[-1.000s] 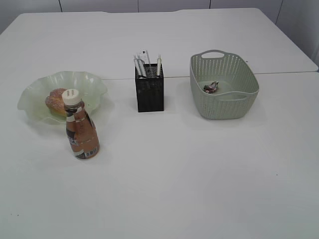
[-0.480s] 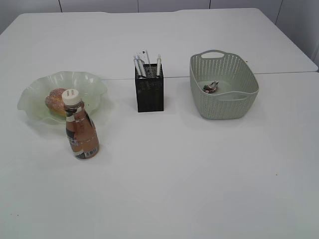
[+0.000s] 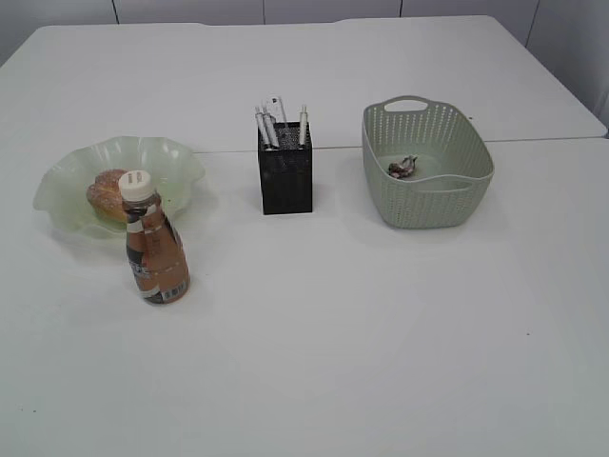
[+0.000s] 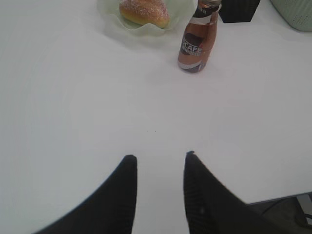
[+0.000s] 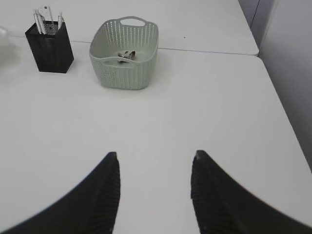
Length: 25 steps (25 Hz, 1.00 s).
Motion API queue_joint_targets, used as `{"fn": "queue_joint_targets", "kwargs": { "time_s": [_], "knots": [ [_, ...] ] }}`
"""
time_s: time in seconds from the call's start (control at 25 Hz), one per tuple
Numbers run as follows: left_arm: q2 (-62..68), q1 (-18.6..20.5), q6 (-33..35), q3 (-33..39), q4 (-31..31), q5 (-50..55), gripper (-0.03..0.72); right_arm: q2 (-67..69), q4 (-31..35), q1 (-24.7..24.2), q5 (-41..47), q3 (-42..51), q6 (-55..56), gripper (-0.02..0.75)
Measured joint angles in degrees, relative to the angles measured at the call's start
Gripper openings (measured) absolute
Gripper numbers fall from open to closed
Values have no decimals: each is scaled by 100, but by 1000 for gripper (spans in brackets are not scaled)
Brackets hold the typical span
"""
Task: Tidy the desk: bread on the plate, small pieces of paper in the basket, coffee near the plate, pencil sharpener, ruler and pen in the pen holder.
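Observation:
On the white desk (image 3: 362,314) the bread (image 3: 107,193) (image 4: 145,11) lies in the wavy green plate (image 3: 171,162) (image 4: 109,9) at the left. The coffee (image 3: 155,243) (image 4: 197,41) stands upright just in front of the plate. The black pen holder (image 3: 285,169) (image 5: 48,46) holds pens and a clear ruler (image 3: 277,107). The pencil sharpener does not show. A crumpled piece of paper (image 3: 402,167) (image 5: 126,55) lies in the basket (image 3: 447,195) (image 5: 124,73). Neither arm appears in the exterior view. My left gripper (image 4: 159,156) and right gripper (image 5: 154,154) hang open and empty over bare desk.
A seam (image 3: 533,139) crosses the desk behind the basket. The desk's right edge (image 5: 282,122) shows in the right wrist view, with a grey wall beyond. Its near edge (image 4: 287,196) shows at the lower right of the left wrist view.

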Motion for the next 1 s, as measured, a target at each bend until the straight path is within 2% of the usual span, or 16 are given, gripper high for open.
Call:
{"fn": "queue_joint_targets", "kwargs": {
  "time_s": [0.48, 1.0],
  "knots": [
    [0, 0, 0, 0, 0, -9, 241, -282, 630, 0, 232, 593, -87, 352],
    [0, 0, 0, 0, 0, -9, 241, -282, 702, 27, 265, 760, -410, 352]
  ]
}}
